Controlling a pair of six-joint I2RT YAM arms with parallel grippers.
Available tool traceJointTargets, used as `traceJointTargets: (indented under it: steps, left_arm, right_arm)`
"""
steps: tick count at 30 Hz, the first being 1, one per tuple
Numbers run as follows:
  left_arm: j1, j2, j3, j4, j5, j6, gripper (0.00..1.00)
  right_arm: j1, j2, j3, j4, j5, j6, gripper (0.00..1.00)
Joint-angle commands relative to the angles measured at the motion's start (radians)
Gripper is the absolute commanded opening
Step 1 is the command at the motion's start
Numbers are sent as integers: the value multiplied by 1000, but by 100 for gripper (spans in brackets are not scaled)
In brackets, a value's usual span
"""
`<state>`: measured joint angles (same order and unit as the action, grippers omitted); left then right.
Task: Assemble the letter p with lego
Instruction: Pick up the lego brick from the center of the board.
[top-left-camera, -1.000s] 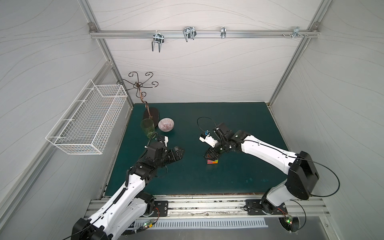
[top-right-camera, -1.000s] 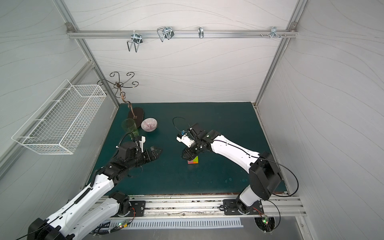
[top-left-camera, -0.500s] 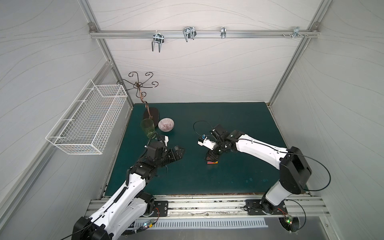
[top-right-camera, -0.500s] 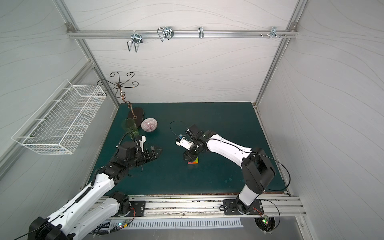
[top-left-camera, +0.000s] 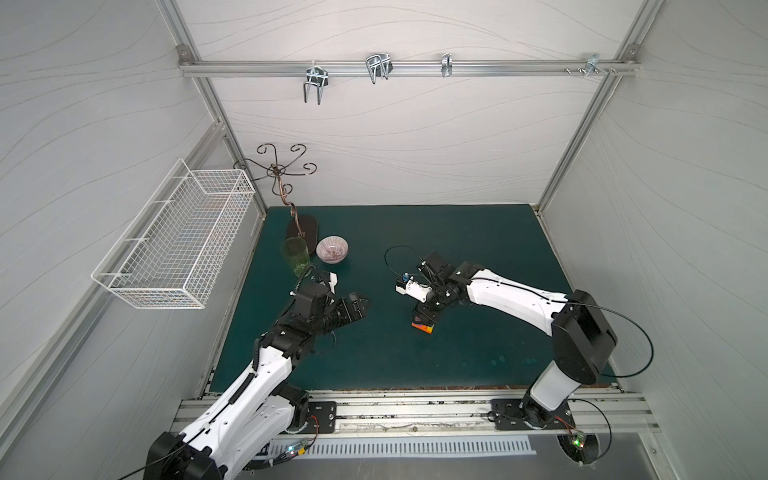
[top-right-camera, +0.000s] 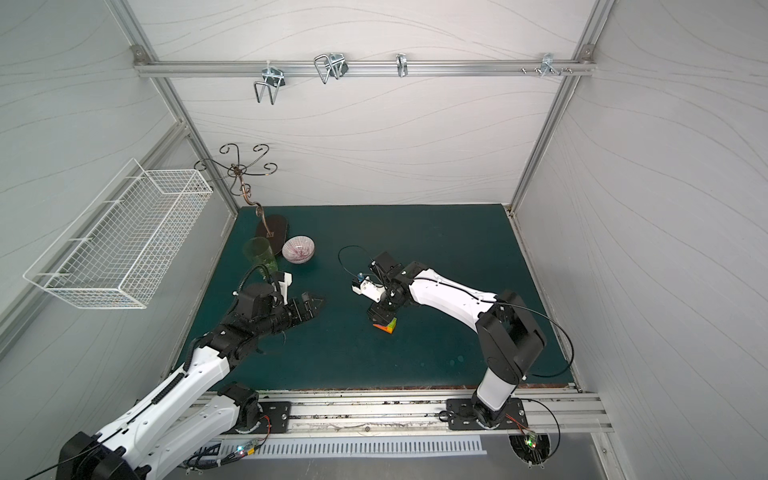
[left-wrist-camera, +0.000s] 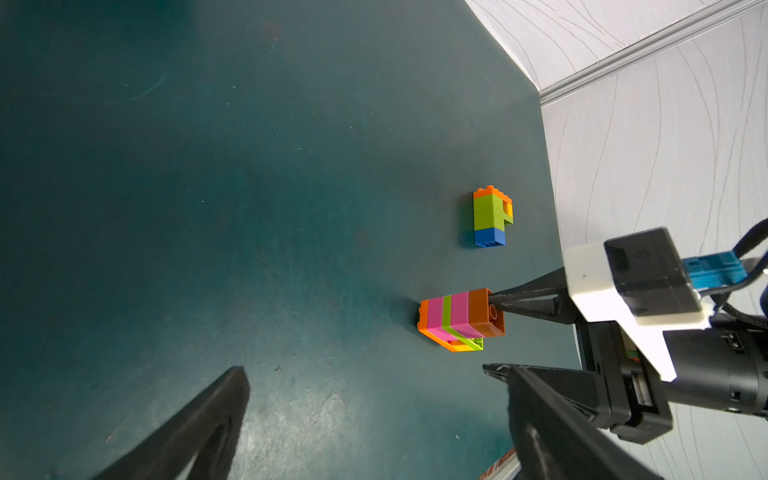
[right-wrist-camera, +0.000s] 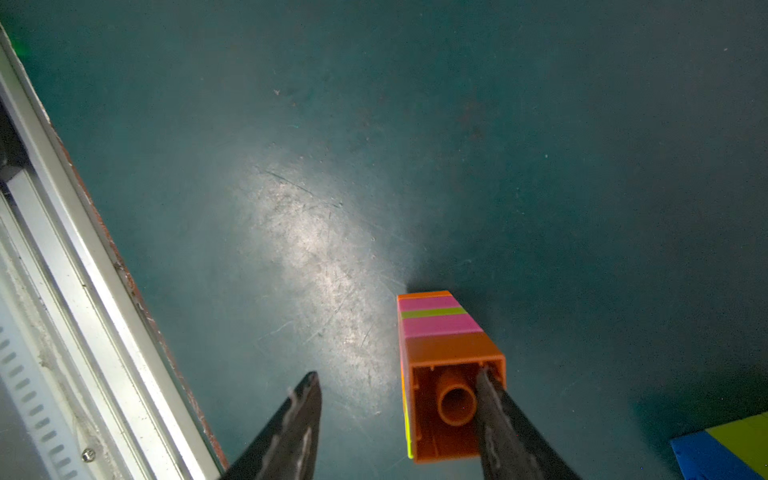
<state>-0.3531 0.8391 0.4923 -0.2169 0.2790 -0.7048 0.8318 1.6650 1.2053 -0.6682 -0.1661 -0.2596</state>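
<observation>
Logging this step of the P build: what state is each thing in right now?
striped lego stack: on the mat, not gripped.
blue-ended lego stack: on the mat, untouched.
right gripper: open, one finger at the striped lego stack's hollow end.
left gripper: open, empty.
bowl: upright.
green cup: upright.

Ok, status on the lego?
Left fingers open, empty. Right fingers open, one tip at hollow end of striped stack. Green-blue stack lies apart, nothing between.
</observation>
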Motion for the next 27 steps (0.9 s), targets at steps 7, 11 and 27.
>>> traceJointTargets:
  steps: [7,11,27]
  left_arm:
    - [6,-14,-1,48,-6,-7,99]
    - [6,-17,-4,51,-9,-8,99]
    - [41,-64,-46,42,-39,-25,99]
  right_arm:
    - [30,-104,41,-59,-40,53,62]
    - [35,-124,33,-55,0,65,69]
    - [37,64,39,-85,32,12,69]
